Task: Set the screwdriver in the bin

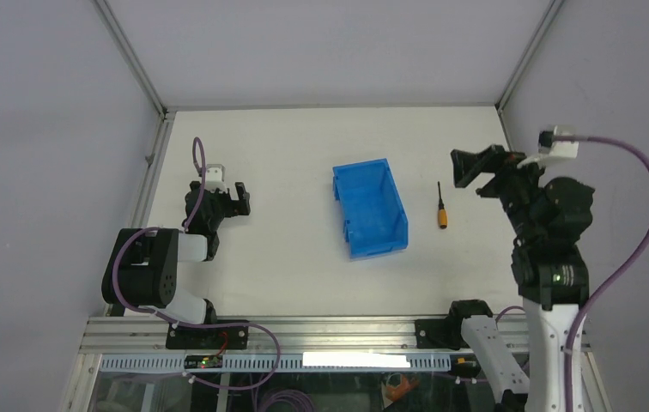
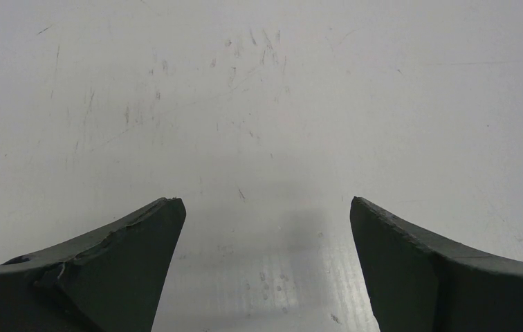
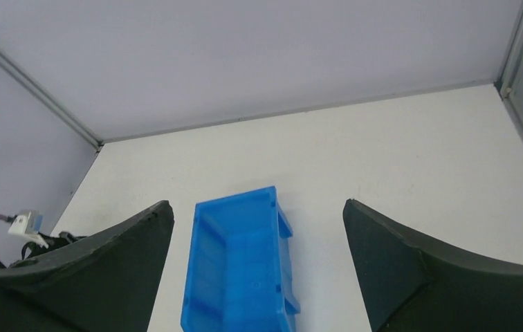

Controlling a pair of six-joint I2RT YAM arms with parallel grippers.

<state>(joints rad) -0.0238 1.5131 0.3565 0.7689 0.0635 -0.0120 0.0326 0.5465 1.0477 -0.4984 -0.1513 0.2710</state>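
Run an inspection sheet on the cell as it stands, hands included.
Surface: white table, with fine scuffs in the left wrist view.
Job's things: the screwdriver lies flat on the table to the right of the bin, not touching it, orange handle nearer the arms. The bin sits mid-table with nothing seen inside.
Clutter: nothing seen.
Grippers: left hand is open over bare table and holds nothing. Right hand is open, raised to the right of the screwdriver, facing the bin, and holds nothing.
Cables: purple cable loops off the right wrist; another purple cable loops above the left wrist. Neither is near the job's things.
Surroundings: grey walls and metal frame posts.
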